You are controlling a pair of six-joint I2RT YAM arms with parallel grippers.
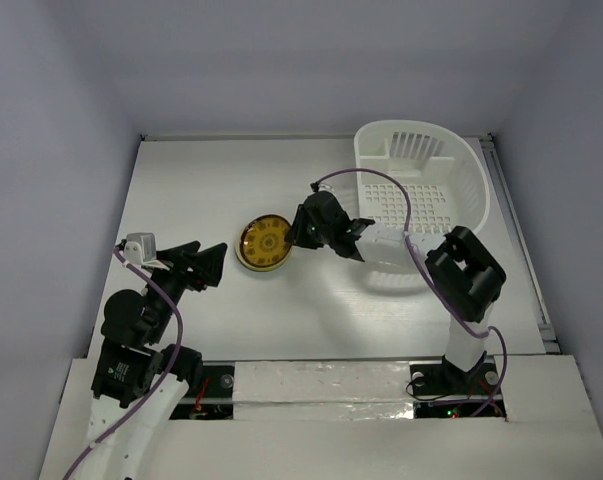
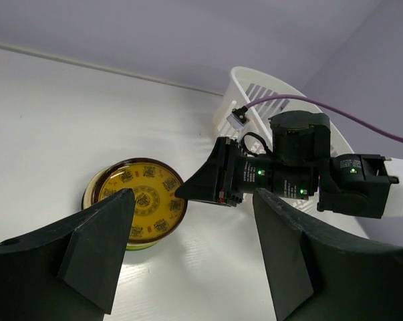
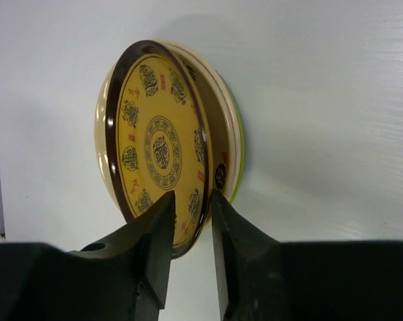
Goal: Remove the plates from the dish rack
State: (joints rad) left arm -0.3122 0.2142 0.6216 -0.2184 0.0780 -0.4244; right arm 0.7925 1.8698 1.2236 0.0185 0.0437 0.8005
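Note:
The amber-yellow plate (image 1: 264,241) with its dark pattern tops a stack of plates on the table left of centre. It also shows in the left wrist view (image 2: 140,200) and the right wrist view (image 3: 158,147). A cream rim (image 3: 102,134) and a lime green edge (image 3: 240,167) show beneath it. My right gripper (image 1: 299,228) (image 3: 191,200) is shut on the amber plate's near rim, one finger over its face and one under it. My left gripper (image 1: 216,262) (image 2: 193,200) is open, holds nothing, and points at the stack from the left. The white dish rack (image 1: 471,175) stands at the back right; I see no plate in it.
The right arm's forearm and purple cable (image 1: 401,200) reach from the rack's front edge to the stack. The rack also shows behind the right gripper in the left wrist view (image 2: 254,90). Grey walls close the table at the back and sides.

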